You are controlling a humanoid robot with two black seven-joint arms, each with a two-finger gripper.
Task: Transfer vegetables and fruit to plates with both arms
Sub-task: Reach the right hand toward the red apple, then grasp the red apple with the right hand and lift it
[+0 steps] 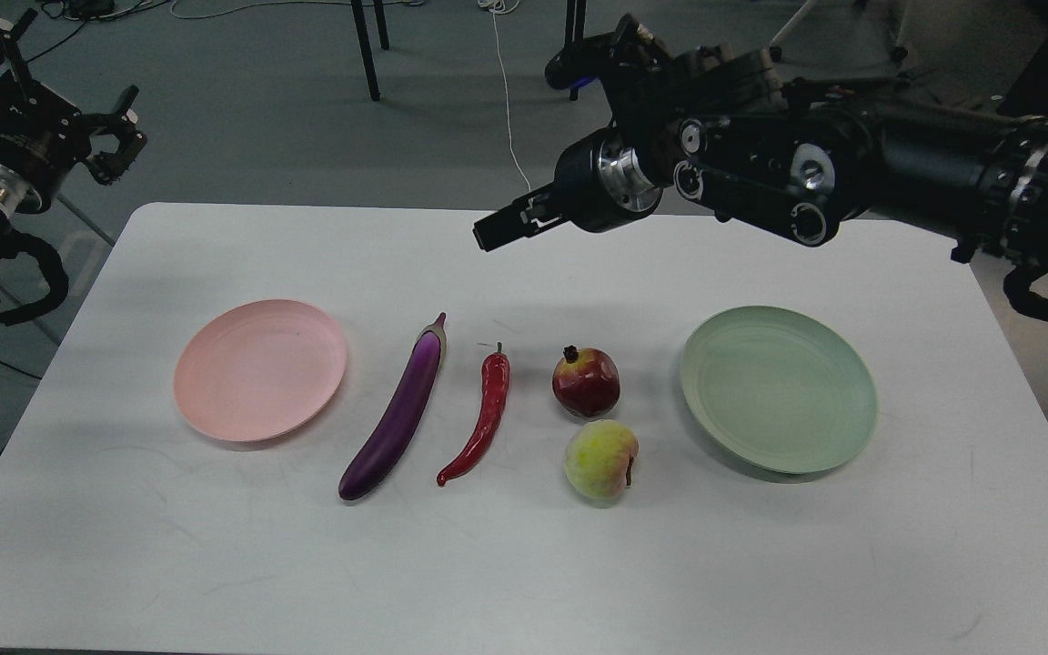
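Note:
On the white table a purple eggplant, a red chili pepper, a dark red pomegranate and a yellow-green peach lie between a pink plate on the left and a green plate on the right. Both plates are empty. My left gripper is open and empty, off the table's far left corner. My right arm reaches in from the right. Its gripper hangs empty above the table's far middle, behind the chili and pomegranate. It is seen side-on, so its fingers cannot be told apart.
Chair or table legs and a white cable are on the grey floor beyond the table. My right arm's thick black links span the air over the table's far right.

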